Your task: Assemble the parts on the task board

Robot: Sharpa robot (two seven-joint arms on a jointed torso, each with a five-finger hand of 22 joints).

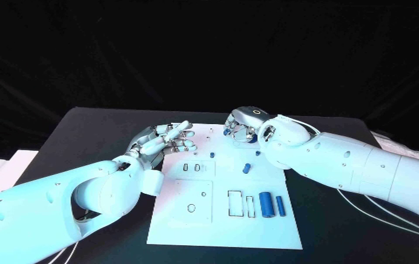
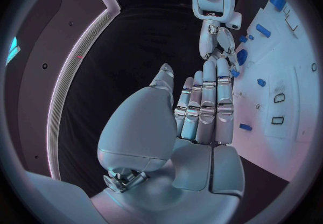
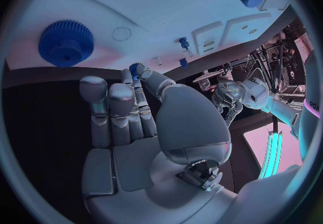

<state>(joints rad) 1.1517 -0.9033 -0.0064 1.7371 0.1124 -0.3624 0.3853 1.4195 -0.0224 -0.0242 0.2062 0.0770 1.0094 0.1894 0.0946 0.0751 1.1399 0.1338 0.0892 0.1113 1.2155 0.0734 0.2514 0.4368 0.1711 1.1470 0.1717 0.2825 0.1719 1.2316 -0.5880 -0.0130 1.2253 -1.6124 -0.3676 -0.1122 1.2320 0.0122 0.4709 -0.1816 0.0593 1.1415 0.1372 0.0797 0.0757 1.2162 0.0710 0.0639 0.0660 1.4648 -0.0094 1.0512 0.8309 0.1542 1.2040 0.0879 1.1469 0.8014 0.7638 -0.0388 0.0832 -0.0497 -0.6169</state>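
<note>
The white task board [image 1: 227,221] lies mid-table. My right hand [image 1: 249,126] hovers over its far edge. In the right wrist view that hand [image 3: 128,111] has its thumb drawn in against a fingertip, and a small blue part [image 3: 133,67] appears pinched there. A blue gear [image 3: 65,42] lies on the board close by, apart from the fingers. My left hand [image 1: 170,137] floats at the board's far left corner. Its fingers [image 2: 202,111] are straight, the thumb is apart, and it holds nothing. The right hand [image 2: 217,38] also shows in the left wrist view, beside the gear [image 2: 241,57].
Two blue cylinders [image 1: 265,204] [image 1: 280,205] lie side by side on the board's near right, next to rectangular slots. A short blue piece [image 1: 246,168] lies mid-board, and small blue pegs [image 3: 183,42] stand near the far edge. The black table [image 1: 87,131] surrounds the board.
</note>
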